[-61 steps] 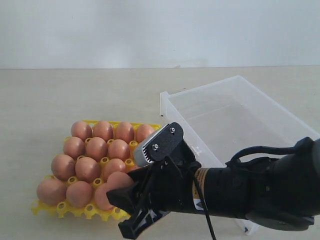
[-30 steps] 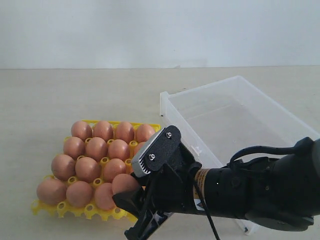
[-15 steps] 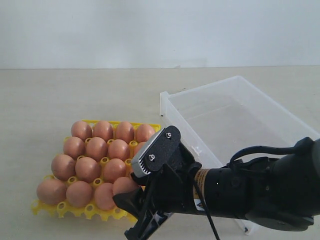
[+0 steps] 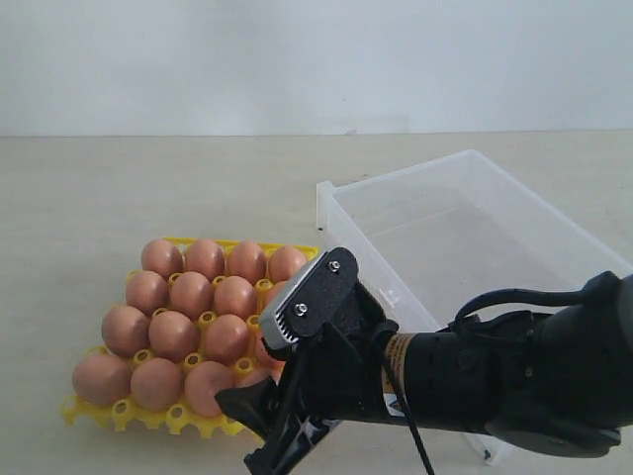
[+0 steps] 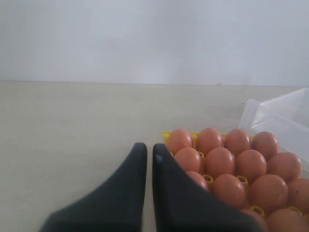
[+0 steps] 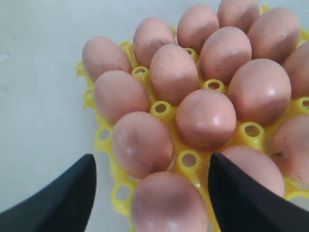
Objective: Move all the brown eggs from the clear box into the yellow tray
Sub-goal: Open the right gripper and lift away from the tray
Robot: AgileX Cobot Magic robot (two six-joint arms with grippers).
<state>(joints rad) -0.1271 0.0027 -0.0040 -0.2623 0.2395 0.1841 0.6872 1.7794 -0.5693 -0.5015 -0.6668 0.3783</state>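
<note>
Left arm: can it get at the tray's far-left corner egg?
Probably yes. The left tool, shut, is near the yellow tray with only bare table toward that egg; the right tool is at the opposite corner.

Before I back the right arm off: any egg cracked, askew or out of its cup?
Nothing stands out. The brown eggs each sit in a cup of the yellow tray, no cracks visible. The right gripper stands open either side of the nearest egg.
</note>
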